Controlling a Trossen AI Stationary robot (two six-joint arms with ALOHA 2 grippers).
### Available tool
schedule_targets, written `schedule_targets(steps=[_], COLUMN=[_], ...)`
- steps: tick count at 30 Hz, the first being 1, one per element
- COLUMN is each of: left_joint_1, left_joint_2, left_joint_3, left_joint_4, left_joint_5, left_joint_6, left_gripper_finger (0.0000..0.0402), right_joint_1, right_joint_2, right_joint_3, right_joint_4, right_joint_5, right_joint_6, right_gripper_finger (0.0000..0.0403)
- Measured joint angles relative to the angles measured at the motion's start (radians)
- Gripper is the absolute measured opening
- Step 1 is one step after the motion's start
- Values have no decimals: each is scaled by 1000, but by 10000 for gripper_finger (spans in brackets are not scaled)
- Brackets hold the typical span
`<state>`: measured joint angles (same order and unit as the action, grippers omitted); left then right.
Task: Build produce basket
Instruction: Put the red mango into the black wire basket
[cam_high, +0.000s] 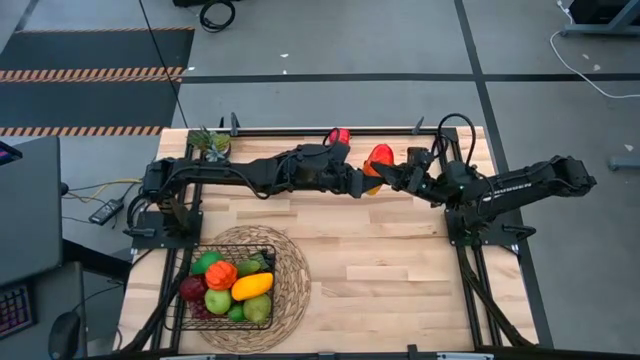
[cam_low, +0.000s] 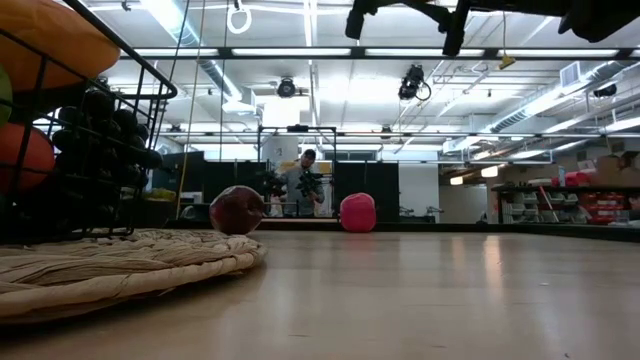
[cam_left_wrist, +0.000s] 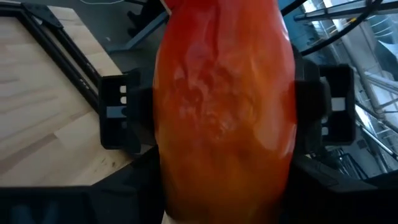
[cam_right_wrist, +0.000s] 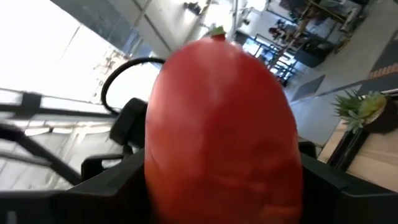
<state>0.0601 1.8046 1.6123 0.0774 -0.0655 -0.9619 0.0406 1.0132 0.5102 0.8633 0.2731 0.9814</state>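
Both grippers meet at the far middle of the table (cam_high: 400, 270), above its surface. The mango (cam_high: 379, 160) sits between the left gripper (cam_left_wrist: 217, 118) and the right gripper (cam_right_wrist: 217, 155), each grasping it. The basket (cam_high: 190, 300) stands on the straw mat (cam_high: 295, 275), near left, holding fruit

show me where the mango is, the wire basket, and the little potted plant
mango (cam_high: 380, 160), high view, its red-orange upper side, between the two claws.
wire basket (cam_high: 189, 262), high view, bare left rim wire.
potted plant (cam_high: 211, 142), high view, middle of its green leaves.
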Motion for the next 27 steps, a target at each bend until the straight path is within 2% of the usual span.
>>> schedule_targets(steps=[8,14,20,25,27], left_joint_1=[0,27,51,73,82], left_joint_2=[0,-29,-72,-119,-125], left_joint_3=[0,0,0,9,7], left_joint_4=[7,-101,-192,-152,-174], left_joint_5=[-6,6,9,-25,-13], left_joint_6=[12,59,113,110,116], left_gripper_finger=[230,229,228,228,228], right_joint_1=[-17,-21,-36,-35,-37], right_joint_2=[-2,-5,-27,-41,-56], right_joint_3=[2,4,-1,-10,-3], right_joint_4=[-36,-114,-165,-315,-319], right_joint_5=[-48,-60,-65,-117,-122], right_joint_6=[-34,-24,-12,-16,-5], right_gripper_finger=[288,291,309,330,339])
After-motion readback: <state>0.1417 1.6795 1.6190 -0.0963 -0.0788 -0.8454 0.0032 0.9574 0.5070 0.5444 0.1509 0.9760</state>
